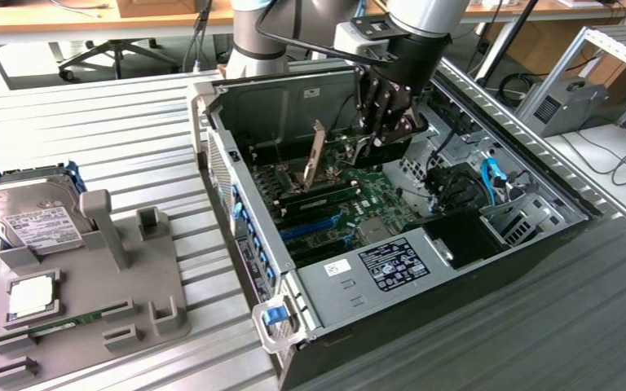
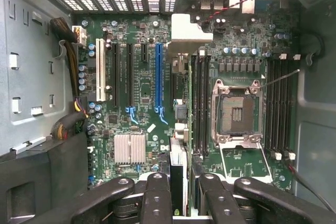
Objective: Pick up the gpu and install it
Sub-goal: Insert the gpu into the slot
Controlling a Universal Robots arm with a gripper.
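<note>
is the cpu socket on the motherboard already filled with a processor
No, the CPU socket on the motherboard sits open in the wrist view, its bare contact field exposed and no chip in it.

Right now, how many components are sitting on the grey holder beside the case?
3. A hard drive stands at the holder's far end, a processor chip lies flat at mid-length, a RAM stick sits in a slot nearer the camera. Others may hide behind its posts.
</note>
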